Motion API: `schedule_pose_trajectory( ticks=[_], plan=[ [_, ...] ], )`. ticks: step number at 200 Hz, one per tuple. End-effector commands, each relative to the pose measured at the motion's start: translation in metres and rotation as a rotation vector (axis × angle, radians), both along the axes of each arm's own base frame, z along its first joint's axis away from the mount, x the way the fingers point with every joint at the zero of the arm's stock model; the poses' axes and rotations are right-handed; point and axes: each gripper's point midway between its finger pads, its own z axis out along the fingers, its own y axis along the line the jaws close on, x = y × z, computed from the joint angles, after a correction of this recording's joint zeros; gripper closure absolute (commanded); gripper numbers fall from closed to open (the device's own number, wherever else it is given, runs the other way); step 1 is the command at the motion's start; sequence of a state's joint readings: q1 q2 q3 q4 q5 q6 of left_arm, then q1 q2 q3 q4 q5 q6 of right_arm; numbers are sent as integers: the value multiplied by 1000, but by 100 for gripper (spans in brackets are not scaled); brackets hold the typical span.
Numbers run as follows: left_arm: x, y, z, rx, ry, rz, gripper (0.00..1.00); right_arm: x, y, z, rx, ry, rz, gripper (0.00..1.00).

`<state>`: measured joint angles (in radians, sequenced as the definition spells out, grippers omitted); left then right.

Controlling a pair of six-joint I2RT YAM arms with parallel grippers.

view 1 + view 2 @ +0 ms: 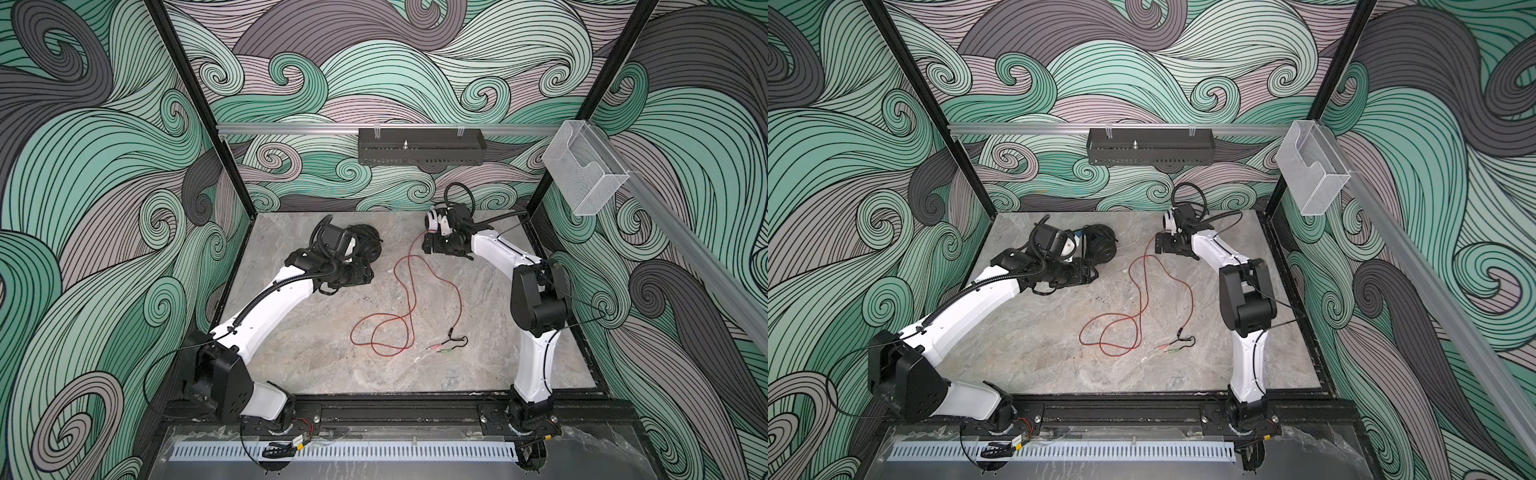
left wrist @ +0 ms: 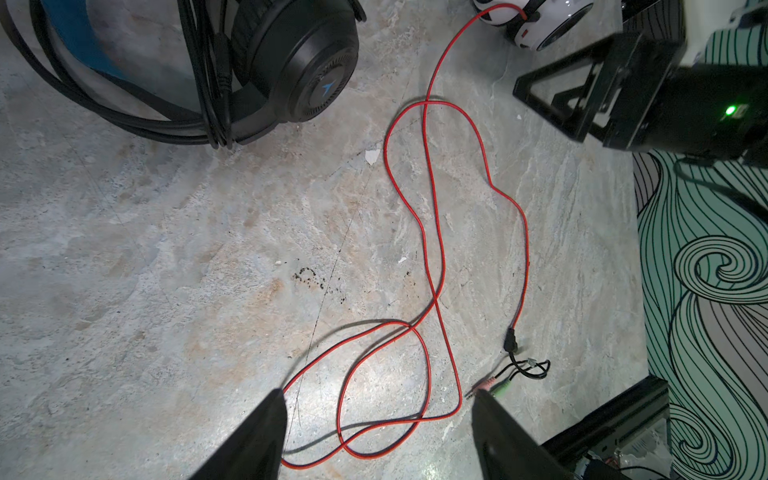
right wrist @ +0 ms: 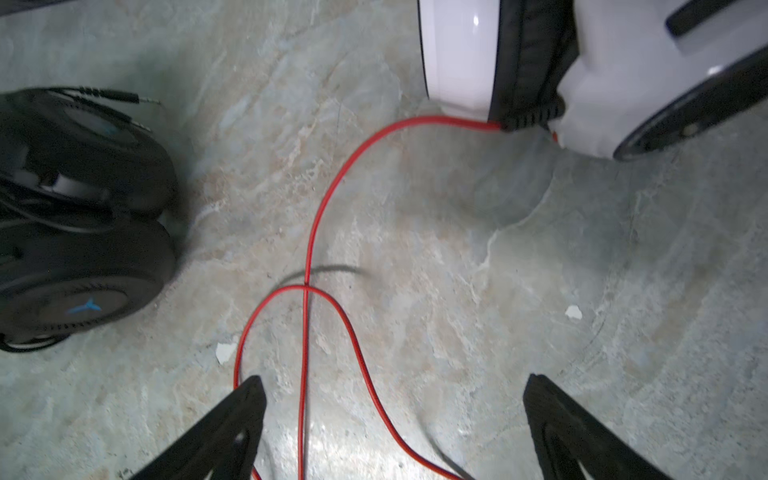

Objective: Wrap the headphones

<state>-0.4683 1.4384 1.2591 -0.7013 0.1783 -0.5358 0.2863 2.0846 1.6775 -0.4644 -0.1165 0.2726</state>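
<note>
black, blue-banded over-ear headphones lie back left on the grey marble tabletop; white-and-black headphones back right, red cord loose mid-table. left gripper and right gripper hover, jaws wide, empty.

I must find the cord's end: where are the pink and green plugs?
In both top views the plugs lie on the table right of centre, toward the front, at the free end of the red cord, right of its loops.
</note>
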Motion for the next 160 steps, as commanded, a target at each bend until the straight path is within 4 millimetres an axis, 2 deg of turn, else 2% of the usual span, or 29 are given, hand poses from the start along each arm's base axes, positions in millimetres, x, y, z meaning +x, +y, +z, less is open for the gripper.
schedule_pose_trajectory(
  ticks=[1,57,85,88,98,127,160],
  plan=[
    [2,-9,7,-29,-1,-13,28,16,5,-9,56,31,-78,3],
    [1,-11,13,-54,-18,-19,28,39,31,-36,115,70,-133,4],
    [-2,-9,6,-49,-3,-19,28,47,39,-45,148,69,-145,6],
    [-5,-8,15,-60,-26,-20,28,48,41,-44,155,65,-141,6],
    [-7,-6,15,-59,-30,-15,28,51,46,-49,156,73,-132,7],
    [-9,-1,16,-66,-38,7,28,59,48,-64,138,95,-143,8],
    [-12,2,18,-72,-50,15,28,71,53,-68,153,73,-137,13]
  ],
)
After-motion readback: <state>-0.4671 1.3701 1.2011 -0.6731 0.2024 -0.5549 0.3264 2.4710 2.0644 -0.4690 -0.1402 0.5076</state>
